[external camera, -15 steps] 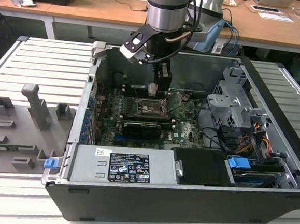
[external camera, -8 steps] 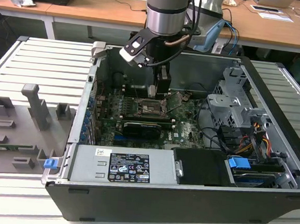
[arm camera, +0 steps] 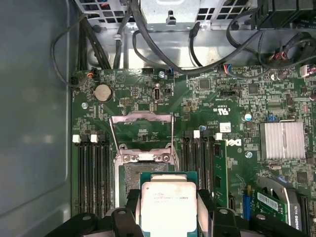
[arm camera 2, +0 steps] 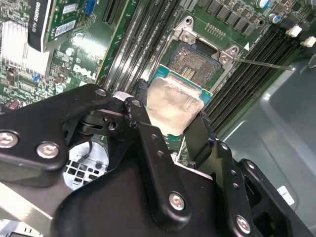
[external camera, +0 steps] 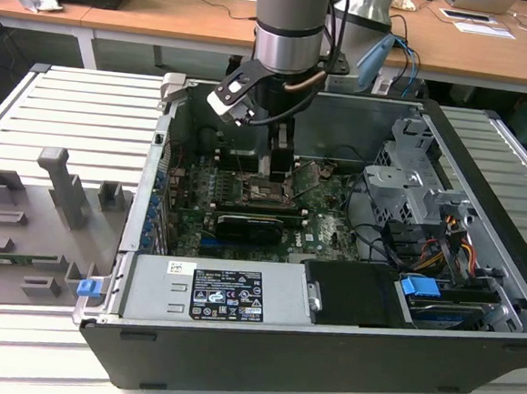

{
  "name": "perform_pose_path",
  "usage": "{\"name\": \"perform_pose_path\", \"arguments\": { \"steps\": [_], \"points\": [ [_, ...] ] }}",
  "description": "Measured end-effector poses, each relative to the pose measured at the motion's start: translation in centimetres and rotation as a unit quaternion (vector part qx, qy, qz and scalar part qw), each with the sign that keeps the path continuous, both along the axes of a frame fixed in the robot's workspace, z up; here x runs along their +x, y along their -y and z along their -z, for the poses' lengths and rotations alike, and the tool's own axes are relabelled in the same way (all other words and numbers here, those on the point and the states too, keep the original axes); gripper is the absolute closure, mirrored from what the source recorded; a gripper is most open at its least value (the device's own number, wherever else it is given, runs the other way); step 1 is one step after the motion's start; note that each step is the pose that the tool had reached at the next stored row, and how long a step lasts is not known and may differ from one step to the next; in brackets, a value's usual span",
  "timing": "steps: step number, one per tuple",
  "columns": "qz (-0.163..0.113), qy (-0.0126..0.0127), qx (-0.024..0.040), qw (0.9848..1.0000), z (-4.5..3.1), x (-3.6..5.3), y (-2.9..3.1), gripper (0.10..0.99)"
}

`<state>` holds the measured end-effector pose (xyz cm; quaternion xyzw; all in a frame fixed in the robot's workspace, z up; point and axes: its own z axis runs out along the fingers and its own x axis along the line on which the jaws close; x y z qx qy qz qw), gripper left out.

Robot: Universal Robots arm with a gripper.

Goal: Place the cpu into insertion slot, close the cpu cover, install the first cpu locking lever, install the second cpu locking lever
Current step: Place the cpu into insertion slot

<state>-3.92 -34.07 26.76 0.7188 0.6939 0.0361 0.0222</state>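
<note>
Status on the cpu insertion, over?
The gripper: jaws shut on the cpu. It hangs just short of the insertion slot, not seated. The cpu cover stands open.

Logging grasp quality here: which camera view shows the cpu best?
The first wrist view: the cpu faces the camera flat, silver top plain, held in the gripper. The second wrist view shows it slanted. In the exterior view it is too small to tell.
</note>
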Motion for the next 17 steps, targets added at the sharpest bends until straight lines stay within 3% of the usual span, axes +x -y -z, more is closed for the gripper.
{"name": "perform_pose_path", "arguments": {
  "steps": [17],
  "points": [
    [0.001, -0.0001, 0.0001, 1.0, 1.23, -0.1, -0.02, 0.545]
  ]
}}
